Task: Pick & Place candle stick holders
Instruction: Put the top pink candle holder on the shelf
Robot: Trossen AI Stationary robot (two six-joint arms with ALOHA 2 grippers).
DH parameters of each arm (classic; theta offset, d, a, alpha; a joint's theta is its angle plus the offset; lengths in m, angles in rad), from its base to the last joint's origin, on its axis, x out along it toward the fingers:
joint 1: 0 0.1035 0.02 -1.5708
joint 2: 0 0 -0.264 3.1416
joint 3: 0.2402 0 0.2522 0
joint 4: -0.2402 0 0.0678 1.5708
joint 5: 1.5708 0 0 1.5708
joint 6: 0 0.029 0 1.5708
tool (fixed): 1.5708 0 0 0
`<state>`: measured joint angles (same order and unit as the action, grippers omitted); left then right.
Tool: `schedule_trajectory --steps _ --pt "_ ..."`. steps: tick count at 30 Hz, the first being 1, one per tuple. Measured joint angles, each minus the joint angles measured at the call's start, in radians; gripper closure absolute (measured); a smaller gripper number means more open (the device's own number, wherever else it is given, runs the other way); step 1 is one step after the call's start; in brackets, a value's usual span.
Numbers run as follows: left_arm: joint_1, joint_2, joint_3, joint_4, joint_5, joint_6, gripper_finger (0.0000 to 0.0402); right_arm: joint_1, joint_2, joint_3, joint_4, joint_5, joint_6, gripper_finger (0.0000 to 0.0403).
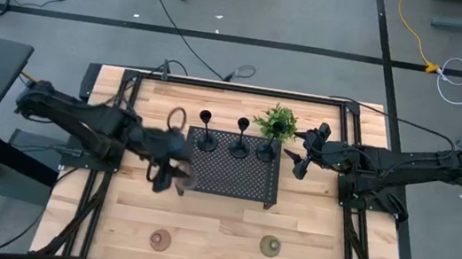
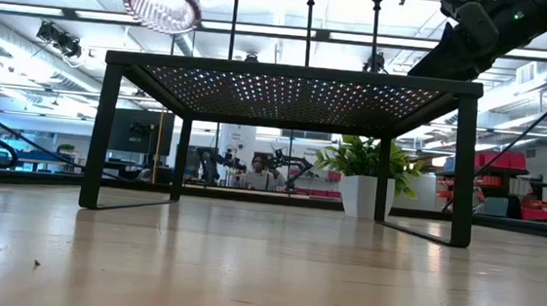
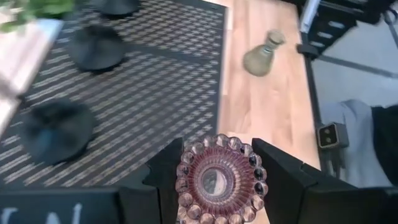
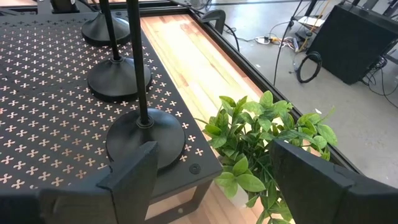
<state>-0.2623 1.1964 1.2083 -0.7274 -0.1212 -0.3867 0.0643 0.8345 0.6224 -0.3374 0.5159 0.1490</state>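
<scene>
Three black holders stand upright in a row along the far edge of the tray (image 1: 233, 179): one (image 1: 207, 138) nearest my left arm, one (image 1: 240, 142) in the middle, one (image 1: 267, 148) nearest the plant (image 1: 277, 120). I see their round bases resting on the perforated top in both wrist views.

My left gripper (image 1: 168, 164) sits at the tray's left edge, above table level. It is clenched on a pink holder (image 3: 217, 179); in the left wrist view both fingers (image 3: 165, 177) press against its beaded rim. In the low view I see this same holder (image 2: 162, 0) raised higher than the tray top, off the tray's left corner.

A second pink holder (image 1: 160, 240) rests on the table (image 1: 316, 230) near the front edge, left of centre. An olive holder (image 1: 269, 245) rests on the table to its right, well apart from it. In the left wrist view the olive holder (image 3: 263, 55) sits on bare wood beyond the tray's edge.

My right gripper (image 1: 303, 153) hovers just beside the tray's right end, near the plant and the closest black holder (image 4: 144, 135). Its claw is released: the right wrist view shows the fingers (image 4: 134, 171) spread wide with nothing between them, the black holder's base to one side and the plant's leaves (image 4: 261, 137) to the other.
</scene>
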Motion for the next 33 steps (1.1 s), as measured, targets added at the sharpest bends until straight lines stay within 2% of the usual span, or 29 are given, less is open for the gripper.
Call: schedule_trajectory --steps 9,15,21,28,33 --pt "-0.043 0.117 0.0 0.13 -0.042 0.05 0.0229 0.0 0.0 0.0 0.006 -0.001 0.0 0.0096" --pt "-0.022 0.179 0.0 0.251 -0.041 0.134 0.0229 0.0 0.0 0.0 0.006 -0.011 0.0 0.0096" --pt "0.023 0.239 0.0 0.327 -0.039 0.121 0.0229 0.0 0.0 0.0 0.007 -0.011 0.0 0.0096" --pt "0.077 0.274 0.0 0.4 0.039 0.128 0.0229 0.0 0.0 0.0 0.007 -0.01 -0.001 0.0096" --pt "0.097 0.294 0.0 0.449 0.04 0.129 0.0229 0.0 0.0 0.0 0.008 -0.01 -0.003 0.0096"
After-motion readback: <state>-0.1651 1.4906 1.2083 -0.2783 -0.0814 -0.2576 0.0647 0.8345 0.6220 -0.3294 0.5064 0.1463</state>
